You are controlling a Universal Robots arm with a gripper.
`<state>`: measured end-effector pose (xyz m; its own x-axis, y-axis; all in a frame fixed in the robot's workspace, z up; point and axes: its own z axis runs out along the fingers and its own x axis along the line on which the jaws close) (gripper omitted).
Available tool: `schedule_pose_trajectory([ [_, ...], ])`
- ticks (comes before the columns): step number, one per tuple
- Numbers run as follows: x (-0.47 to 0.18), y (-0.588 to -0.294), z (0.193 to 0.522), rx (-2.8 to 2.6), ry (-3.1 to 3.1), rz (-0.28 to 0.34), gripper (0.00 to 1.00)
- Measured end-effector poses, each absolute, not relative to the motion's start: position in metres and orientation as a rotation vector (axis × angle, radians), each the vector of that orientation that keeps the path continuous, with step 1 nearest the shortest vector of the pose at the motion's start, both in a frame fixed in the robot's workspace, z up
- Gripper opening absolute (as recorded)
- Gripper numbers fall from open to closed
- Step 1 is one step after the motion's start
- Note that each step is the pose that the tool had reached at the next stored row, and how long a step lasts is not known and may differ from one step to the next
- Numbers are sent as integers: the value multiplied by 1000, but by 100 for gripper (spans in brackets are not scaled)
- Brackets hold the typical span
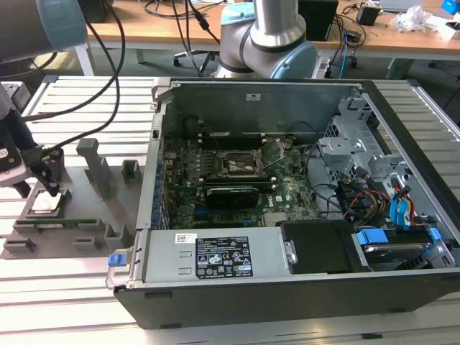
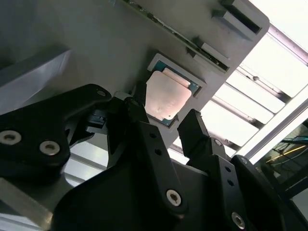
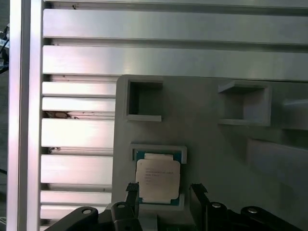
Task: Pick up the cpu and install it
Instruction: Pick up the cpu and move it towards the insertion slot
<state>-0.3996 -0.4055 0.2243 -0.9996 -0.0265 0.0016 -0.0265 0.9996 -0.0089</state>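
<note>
Black gripper jaws stand apart, straddling the cpu without clamping it. The cpu lies flat in its pocket on the grey fixture plate, left of the open computer case in the exterior view. The wrist hangs above it, pointing down.

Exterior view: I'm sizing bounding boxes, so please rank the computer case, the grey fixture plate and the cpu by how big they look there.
1. computer case, by far the largest.
2. grey fixture plate, clearly smaller.
3. cpu, a small square on that plate.
</note>
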Motion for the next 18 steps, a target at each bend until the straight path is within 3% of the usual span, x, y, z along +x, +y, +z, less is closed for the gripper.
schedule_pose_trajectory([
  [16, -402, -401, 202, 78, -3139, 20, 54],
  [18, -402, -401, 202, 78, -3139, 20, 62],
])
